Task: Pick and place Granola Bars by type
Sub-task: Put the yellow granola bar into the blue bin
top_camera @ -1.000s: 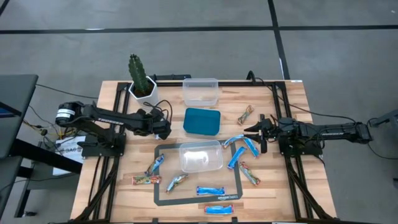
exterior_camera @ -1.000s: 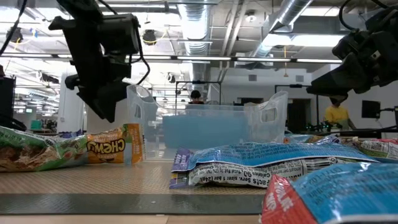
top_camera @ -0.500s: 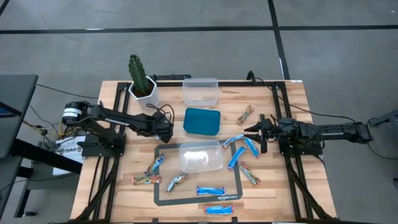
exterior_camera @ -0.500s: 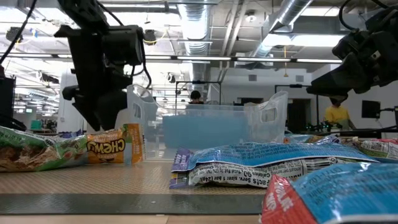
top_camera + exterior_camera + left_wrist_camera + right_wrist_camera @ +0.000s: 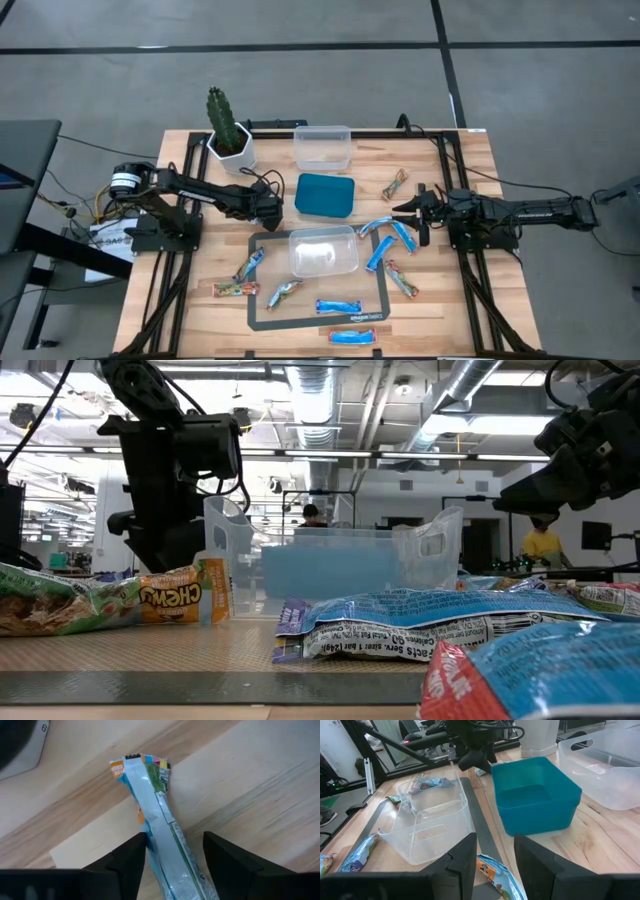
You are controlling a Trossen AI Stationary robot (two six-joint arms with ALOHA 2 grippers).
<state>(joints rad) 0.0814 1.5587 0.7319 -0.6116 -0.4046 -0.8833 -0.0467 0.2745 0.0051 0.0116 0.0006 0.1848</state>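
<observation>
Blue-and-white and tan granola bars lie flat across the table's near half, among them a blue bar (image 5: 378,252) and a tan bar (image 5: 403,280). My left gripper (image 5: 268,211) is low over the wood beside the blue bin (image 5: 326,195). It is open, with a finger on either side of one bar (image 5: 156,815) that lies flat on the table, a colourful printed end showing. My right gripper (image 5: 414,214) is open and waits above the bars at the table's right side. In the low view the left gripper (image 5: 165,550) stands behind a tan bar (image 5: 185,595).
A clear tub (image 5: 322,250) sits on a dark-framed mat (image 5: 385,300). A second clear tub (image 5: 322,147) stands at the far edge, next to a potted cactus (image 5: 228,130). Black rails (image 5: 470,290) run along both table sides. Bare wood lies between the mat and the left rail.
My left gripper has moved toward the table's right and a little toward the near edge, and it has come down toward the table. My right gripper has kept still. No bar has visibly moved.
</observation>
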